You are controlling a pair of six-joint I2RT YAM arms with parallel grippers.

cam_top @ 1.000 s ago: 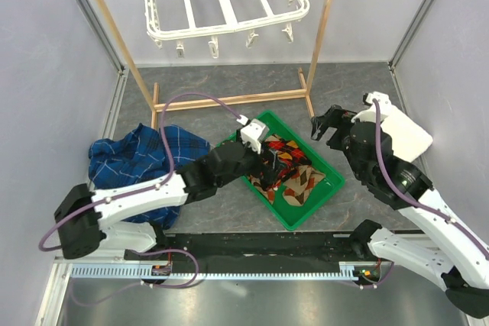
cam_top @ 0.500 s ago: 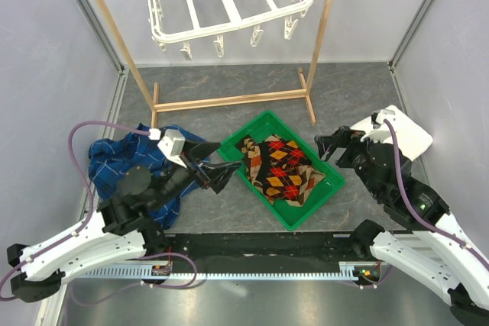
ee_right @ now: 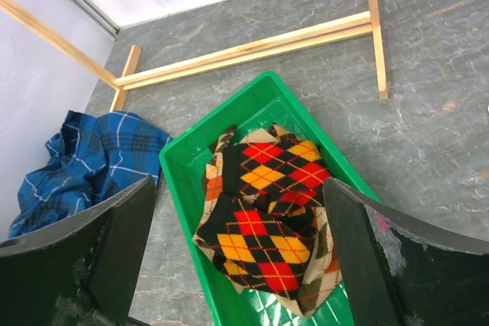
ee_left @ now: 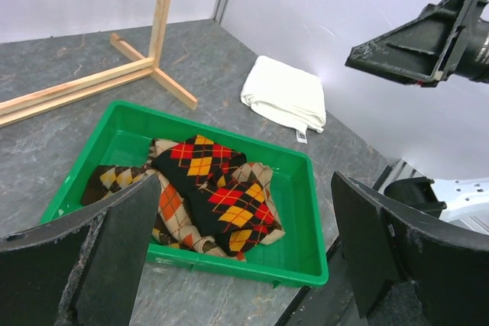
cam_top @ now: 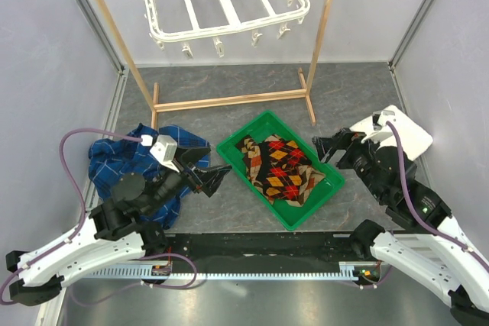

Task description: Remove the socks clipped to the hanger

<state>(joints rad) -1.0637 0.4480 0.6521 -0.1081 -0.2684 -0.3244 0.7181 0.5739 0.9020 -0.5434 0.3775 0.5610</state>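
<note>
Socks in black, red and yellow argyle and brown and tan argyle lie heaped together in a green rectangular plastic tray at the middle of the grey stone-patterned worktop. They are well apart from the white plastic rectangular drying hanger. It hangs high at the far side from a light wooden rack, with small clips dangling along its near edge.

The left fingers are spread wide apart, holding and touching nothing. From the left wrist, the tray and socks show through the gap between them. The left arm reaches from the near left corner across a crumpled blue plaid cloth. Its wrist points right, and the fingertips stop just short of the tray's left corner.

The right fingers are also spread wide and empty, framing the socks from above in the right wrist view. The right arm rises from the near right corner. Its wrist sits over a folded white cloth and points left, with the fingertips near the tray's right rim but not touching it.

Bare worktop lies between the tray and the rack's wooden foot bars, and a narrower strip separates the tray from the black rail at the near edge. Pale walls close in the left, right and far sides. The blue cloth fills the space left of the tray, and the white cloth lies to its right by the wall.
</note>
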